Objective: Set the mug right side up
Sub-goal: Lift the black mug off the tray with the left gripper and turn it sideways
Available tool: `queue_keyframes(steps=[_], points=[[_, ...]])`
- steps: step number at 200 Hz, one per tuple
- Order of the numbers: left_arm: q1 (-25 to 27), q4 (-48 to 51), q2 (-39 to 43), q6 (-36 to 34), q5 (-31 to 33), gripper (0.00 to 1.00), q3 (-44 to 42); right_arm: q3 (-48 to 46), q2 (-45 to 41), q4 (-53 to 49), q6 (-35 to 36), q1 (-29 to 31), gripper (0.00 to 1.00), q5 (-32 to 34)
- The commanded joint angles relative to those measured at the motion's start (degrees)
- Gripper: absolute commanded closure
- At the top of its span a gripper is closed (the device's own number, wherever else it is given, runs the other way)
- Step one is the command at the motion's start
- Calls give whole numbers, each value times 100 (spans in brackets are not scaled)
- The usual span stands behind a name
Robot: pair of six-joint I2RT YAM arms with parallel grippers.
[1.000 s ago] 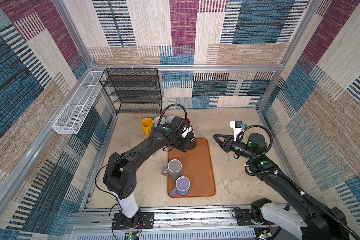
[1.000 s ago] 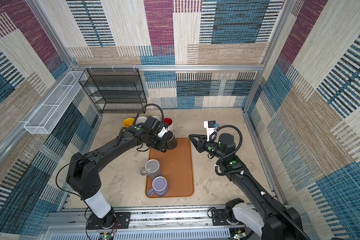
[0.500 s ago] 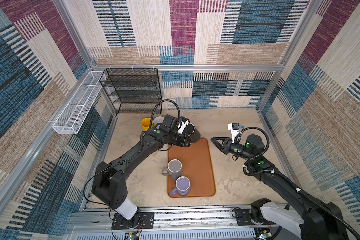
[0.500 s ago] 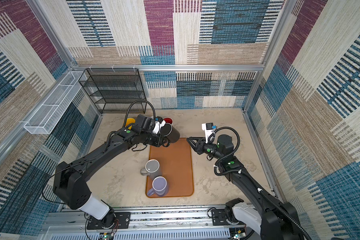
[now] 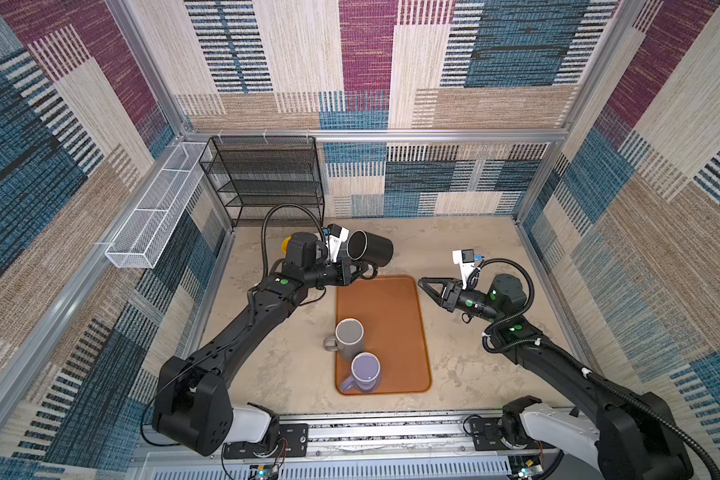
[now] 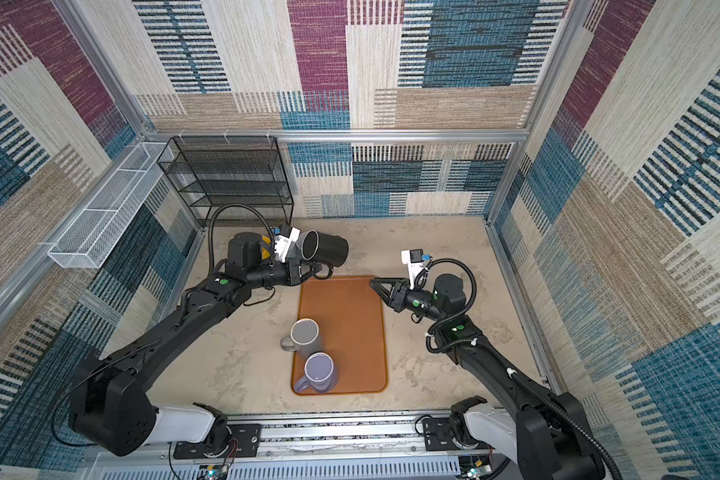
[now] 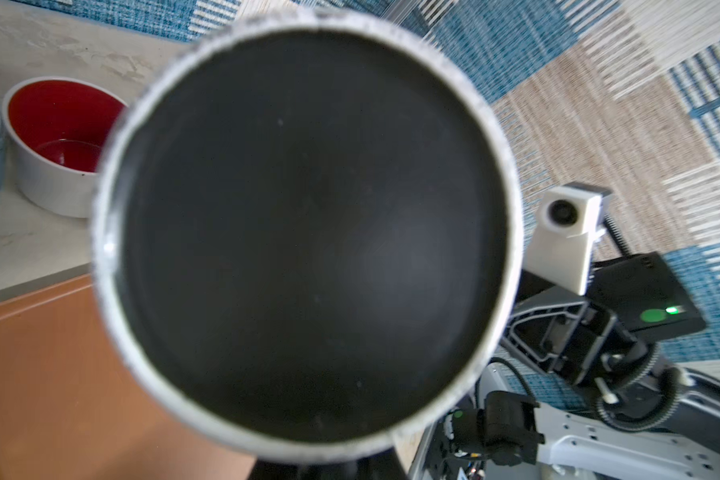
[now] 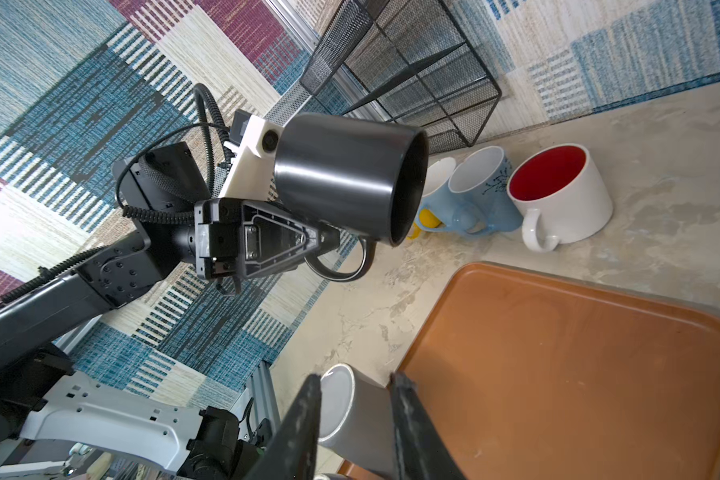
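Note:
The black mug (image 5: pixel 371 248) (image 6: pixel 327 248) hangs in the air on its side, above the table just beyond the far left corner of the orange tray (image 5: pixel 391 299) (image 6: pixel 350 299). My left gripper (image 5: pixel 356 272) (image 6: pixel 314 272) (image 8: pixel 329 239) is shut on its handle. One round end of the mug (image 7: pixel 308 232), edged by a pale ring, fills the left wrist view and hides the jaws. In the right wrist view the mug (image 8: pixel 341 174) lies level. My right gripper (image 5: pixel 420 282) (image 6: pixel 373 282) (image 8: pixel 356 380) hovers open and empty at the tray's far right edge.
A grey mug (image 5: pixel 350 338) (image 8: pixel 362 411) and a purple mug (image 5: pixel 366 372) stand upright on the tray's left side. A red-lined white mug (image 8: pixel 558 191) (image 7: pixel 59 137), blue mugs (image 8: pixel 479 187) and a yellow mug (image 5: pixel 285 245) cluster behind the tray. A black wire rack (image 5: pixel 267 178) stands at the back left.
My left gripper has lifted the black mug off the tray's far left corner and tipped it onto its side. My right gripper has opened a little and edged toward the tray.

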State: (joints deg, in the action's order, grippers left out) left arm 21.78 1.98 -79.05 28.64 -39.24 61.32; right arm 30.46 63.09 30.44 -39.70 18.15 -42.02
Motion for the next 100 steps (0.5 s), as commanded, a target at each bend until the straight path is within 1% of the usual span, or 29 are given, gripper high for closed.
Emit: queue_keyframes(steps=[1, 39, 66, 100], points=[[-63, -1674, 80, 613, -702, 100, -188, -49, 112, 914, -380, 15, 68, -268], [-130, -3371, -50, 1551, -1085, 100, -653, -8, 341, 1458, -606, 110, 68, -402], [-128, -5135, -248, 2213, -1059, 100, -1070, 115, 522, 1610, -651, 211, 68, -406], [-122, -6529, -593, 2769, -1152, 100, -1305, 283, 808, 1872, -771, 311, 68, -442]])
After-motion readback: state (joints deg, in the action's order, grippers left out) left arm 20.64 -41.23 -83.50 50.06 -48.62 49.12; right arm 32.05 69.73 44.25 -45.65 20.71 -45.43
